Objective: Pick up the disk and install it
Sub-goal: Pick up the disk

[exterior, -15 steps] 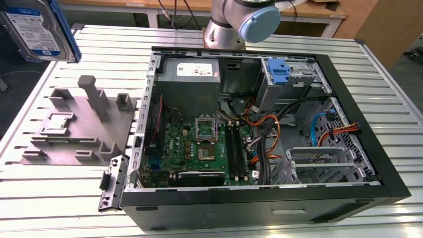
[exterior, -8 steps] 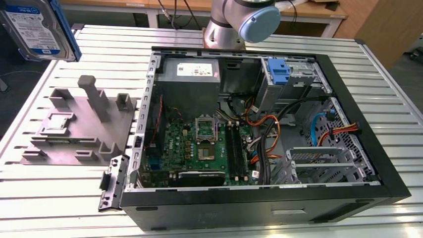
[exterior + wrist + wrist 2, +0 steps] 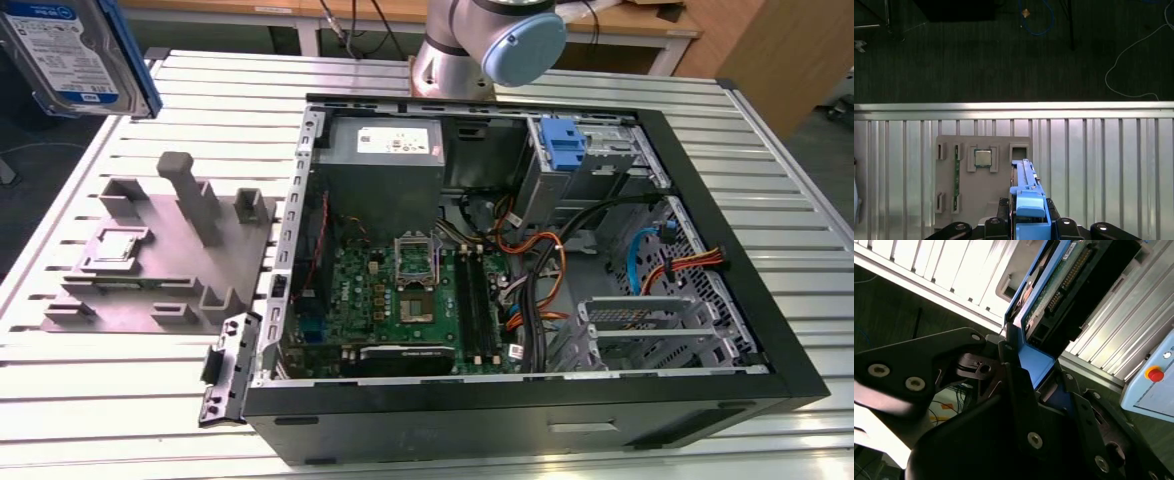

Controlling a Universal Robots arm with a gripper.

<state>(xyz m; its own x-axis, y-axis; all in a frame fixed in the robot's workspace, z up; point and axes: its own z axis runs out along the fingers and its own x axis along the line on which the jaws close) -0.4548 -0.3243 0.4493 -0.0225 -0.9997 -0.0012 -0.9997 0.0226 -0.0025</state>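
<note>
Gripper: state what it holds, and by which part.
The gripper is shut on the disk, clamping the blue plastic rail piece at one end of the drive.

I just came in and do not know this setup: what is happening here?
The gripper holds the disk by its blue side rail, jaws shut on it. The disk hangs in the air at the exterior view's upper left, away from the open computer case on the table; it is not installed yet.

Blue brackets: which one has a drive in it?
The one on the disk, clamped in the gripper at the exterior view's upper left; the bracket in the case is bare.
</note>
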